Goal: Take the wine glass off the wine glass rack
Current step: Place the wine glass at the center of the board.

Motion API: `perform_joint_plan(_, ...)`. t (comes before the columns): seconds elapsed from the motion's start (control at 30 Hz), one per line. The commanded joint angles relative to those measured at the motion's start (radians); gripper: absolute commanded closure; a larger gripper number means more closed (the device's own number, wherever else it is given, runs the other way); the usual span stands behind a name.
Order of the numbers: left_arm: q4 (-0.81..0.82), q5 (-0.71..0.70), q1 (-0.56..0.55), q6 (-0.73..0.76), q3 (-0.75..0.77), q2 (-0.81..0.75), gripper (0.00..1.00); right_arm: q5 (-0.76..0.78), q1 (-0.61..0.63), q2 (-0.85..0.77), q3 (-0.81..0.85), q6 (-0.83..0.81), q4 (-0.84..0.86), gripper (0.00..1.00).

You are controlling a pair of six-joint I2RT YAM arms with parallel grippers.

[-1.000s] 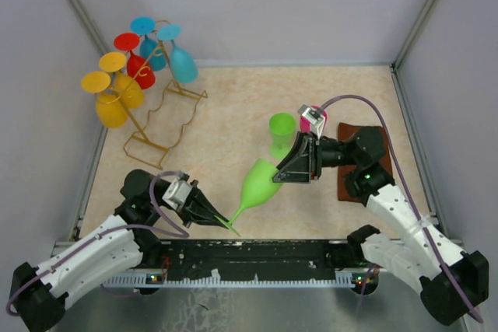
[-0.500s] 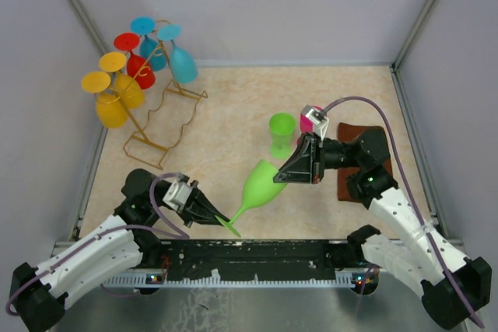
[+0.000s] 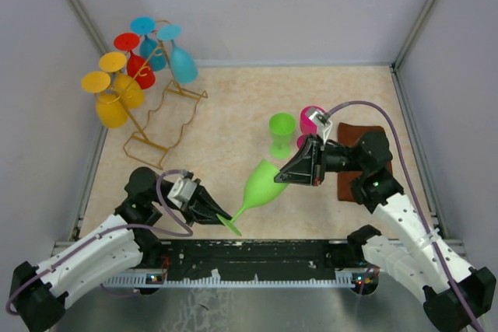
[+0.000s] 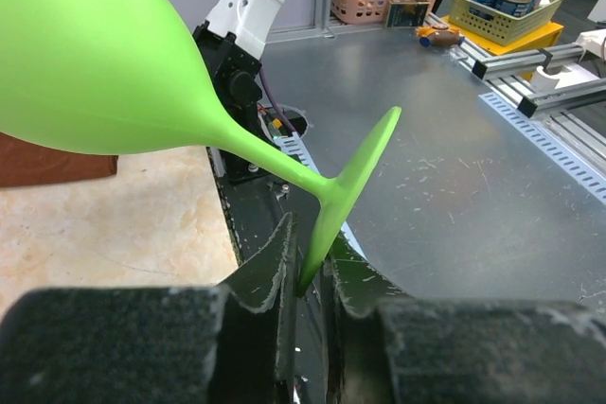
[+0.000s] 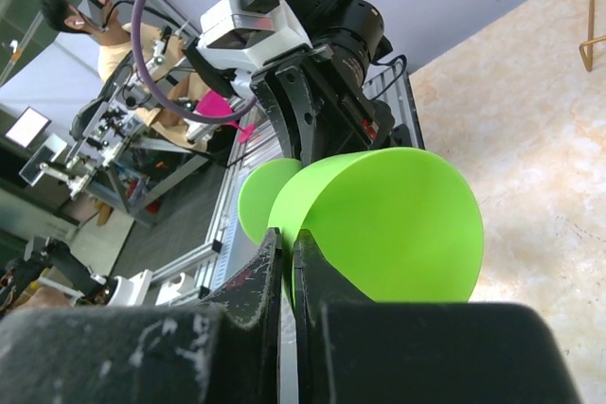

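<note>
A light green wine glass lies tilted between my two grippers, off the rack, above the near middle of the table. My left gripper is just opening around the edge of its round foot, as the left wrist view shows with the bowl at the upper left. My right gripper is shut on the rim of the bowl; in the right wrist view the rim of the glass sits between the fingers. The golden wire wine glass rack stands at the far left.
Yellow, red and blue glasses hang on the rack. A second green glass stands upright mid-table, a pink glass beside it. A brown mat lies under the right arm. Walls enclose the table.
My right gripper has moved a little to the right with the bowl's rim, uncovering more of the pink glass. The left gripper has shifted slightly right with the foot.
</note>
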Motion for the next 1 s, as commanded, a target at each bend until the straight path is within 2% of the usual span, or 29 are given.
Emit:
perform_joint_plan(0.0, -0.01, -0.078, 0.005, -0.008, 0.032, 0.004, 0.83, 0.056, 0.001, -0.009, 0.053, -0.049, -0.046, 1.0)
perform_joint_plan(0.3, -0.054, -0.08, 0.006, 0.036, 0.038, -0.031, 0.78, 0.064, 0.001, -0.033, 0.09, -0.065, -0.096, 1.0)
perform_joint_plan(0.4, -0.112, -0.122, 0.005, 0.078, 0.044, -0.051, 0.66, 0.068, 0.001, -0.034, 0.101, -0.085, -0.144, 1.0)
perform_joint_plan(0.53, -0.152, -0.144, 0.006, 0.109, 0.045, -0.073, 0.57, 0.065, 0.001, -0.039, 0.118, -0.112, -0.189, 1.0)
perform_joint_plan(0.73, -0.215, -0.184, 0.005, 0.154, 0.055, -0.089, 0.49, 0.074, 0.001, -0.046, 0.149, -0.17, -0.275, 1.0)
perform_joint_plan(0.87, -0.244, -0.223, 0.006, 0.185, 0.059, -0.101, 0.38, 0.094, 0.001, -0.047, 0.169, -0.226, -0.353, 1.0)
perform_joint_plan(0.97, -0.266, -0.234, 0.006, 0.204, 0.062, -0.104, 0.36, 0.104, 0.001, -0.047, 0.176, -0.245, -0.386, 1.0)
